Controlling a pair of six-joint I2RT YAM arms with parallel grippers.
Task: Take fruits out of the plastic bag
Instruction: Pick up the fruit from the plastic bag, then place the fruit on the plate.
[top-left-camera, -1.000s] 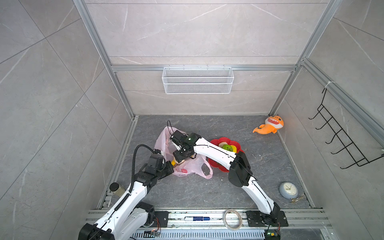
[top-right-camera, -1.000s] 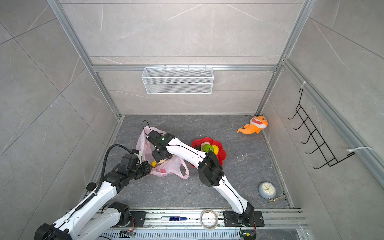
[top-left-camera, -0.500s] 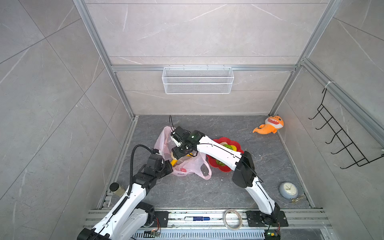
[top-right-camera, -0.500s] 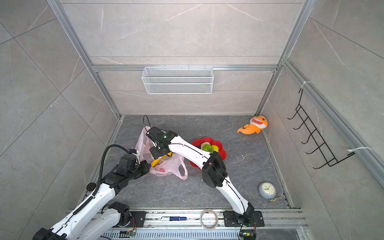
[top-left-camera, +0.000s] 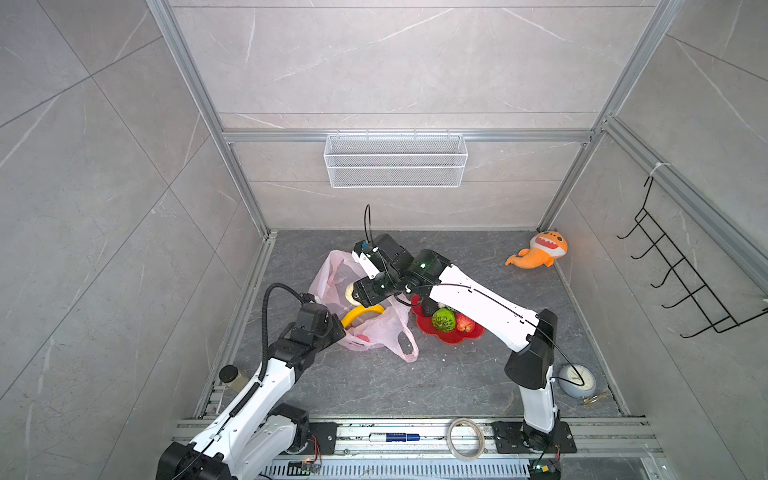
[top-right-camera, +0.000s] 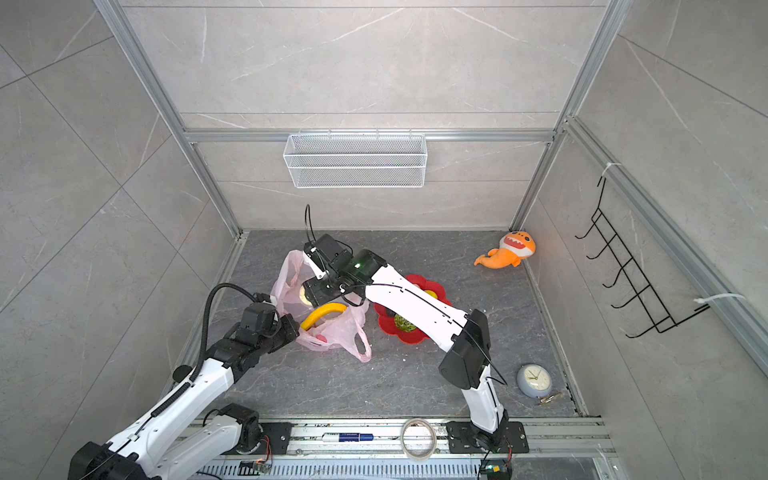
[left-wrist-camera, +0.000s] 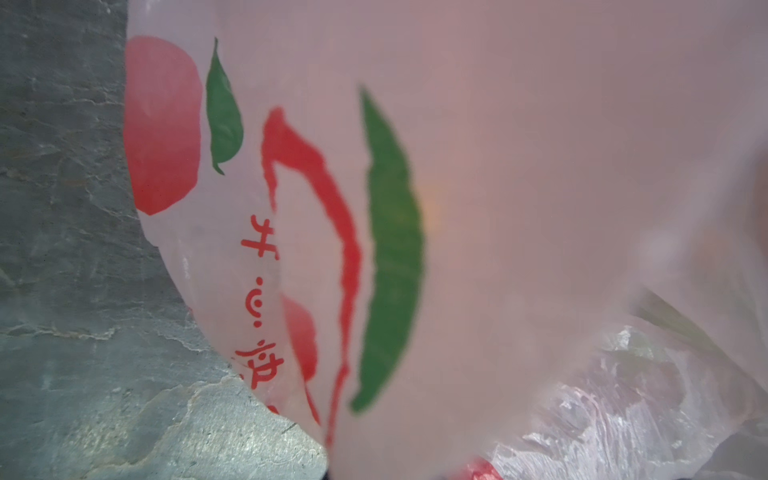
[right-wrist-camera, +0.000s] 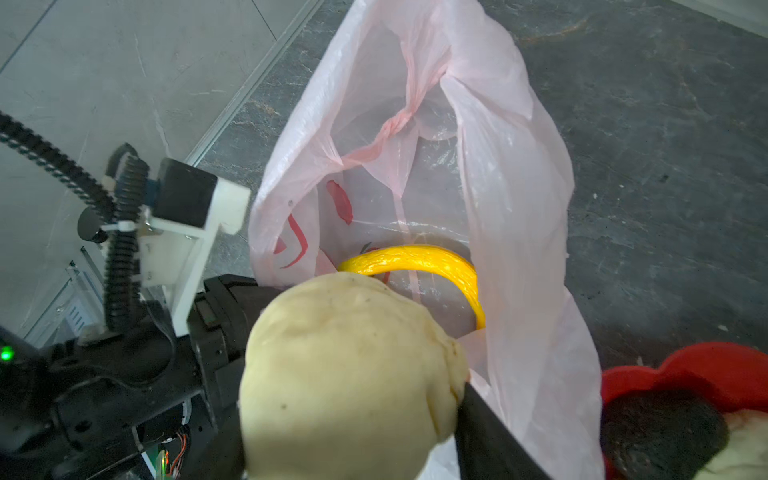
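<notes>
Our right gripper holds the lumpy beige fruit over the plastic bag; our left gripper pinches its near-left edge.

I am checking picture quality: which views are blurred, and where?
Left wrist view: bag fills most of the frame, its prints blurred, floor sharper. Right wrist view: near beige fruit slightly soft, banana sharp. Both top views: sharp, evenly lit, no glare.

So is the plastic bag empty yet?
Not empty. The banana lies inside the plastic bag, visible through its open mouth; the right gripper holds the beige fruit.
</notes>
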